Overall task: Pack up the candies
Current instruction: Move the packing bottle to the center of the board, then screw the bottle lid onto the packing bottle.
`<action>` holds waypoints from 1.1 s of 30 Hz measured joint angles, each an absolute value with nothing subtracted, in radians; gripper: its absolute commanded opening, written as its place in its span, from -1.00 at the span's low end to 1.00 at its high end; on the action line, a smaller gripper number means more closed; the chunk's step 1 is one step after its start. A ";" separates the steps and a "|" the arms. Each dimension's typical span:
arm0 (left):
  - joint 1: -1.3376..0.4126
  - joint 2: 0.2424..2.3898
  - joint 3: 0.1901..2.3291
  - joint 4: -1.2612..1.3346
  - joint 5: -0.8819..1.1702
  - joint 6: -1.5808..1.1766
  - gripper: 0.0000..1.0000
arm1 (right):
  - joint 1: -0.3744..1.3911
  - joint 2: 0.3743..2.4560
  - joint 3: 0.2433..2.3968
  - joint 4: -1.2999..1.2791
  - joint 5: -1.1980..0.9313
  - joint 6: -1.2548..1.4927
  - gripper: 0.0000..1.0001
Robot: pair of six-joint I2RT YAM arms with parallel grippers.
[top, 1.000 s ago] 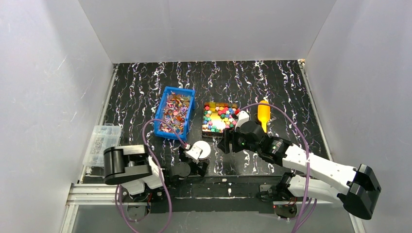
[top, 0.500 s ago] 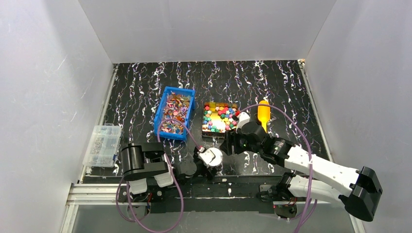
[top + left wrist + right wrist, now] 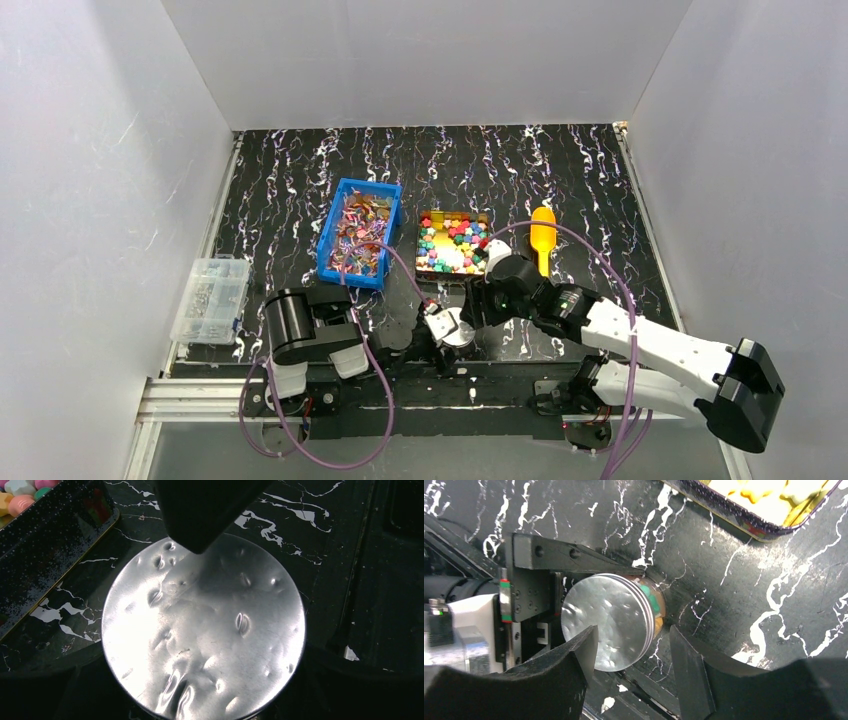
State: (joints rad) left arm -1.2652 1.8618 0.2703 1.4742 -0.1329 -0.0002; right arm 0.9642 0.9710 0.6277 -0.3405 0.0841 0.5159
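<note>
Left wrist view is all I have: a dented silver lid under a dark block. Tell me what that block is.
Observer: Likely a finger of the right gripper, whose open fingers flank the lid, one of them clear of it.
Operator: Report what's under the lid.
Observer: A clear jar, green and orange showing through its wall, gripped by the left gripper.
Operator: Locate the scoop.
Observer: The yellow scoop lies just right of the tin of chunky candies.

Yellow scoop (image 3: 542,238), clear plastic box (image 3: 210,297)
</note>
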 measured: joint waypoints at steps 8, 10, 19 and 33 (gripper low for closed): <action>-1.216 1.863 0.268 1.478 -0.010 0.025 -0.26 | 0.964 1.011 0.588 -0.323 0.083 0.517 0.07; -1.209 1.864 0.268 1.480 0.013 0.030 -0.29 | 0.964 1.015 0.579 -0.310 0.082 0.517 0.03; -1.199 1.876 0.266 1.499 0.041 0.035 -0.34 | 0.964 1.016 0.568 -0.267 0.067 0.520 -0.23; -1.192 1.878 0.264 1.504 0.027 0.030 -0.36 | 0.956 0.966 0.529 -0.250 0.057 0.555 -0.52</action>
State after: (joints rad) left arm -1.1923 1.8782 0.2638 1.5040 0.0269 0.0303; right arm 0.9558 0.9665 0.5285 -0.2504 0.0566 0.5549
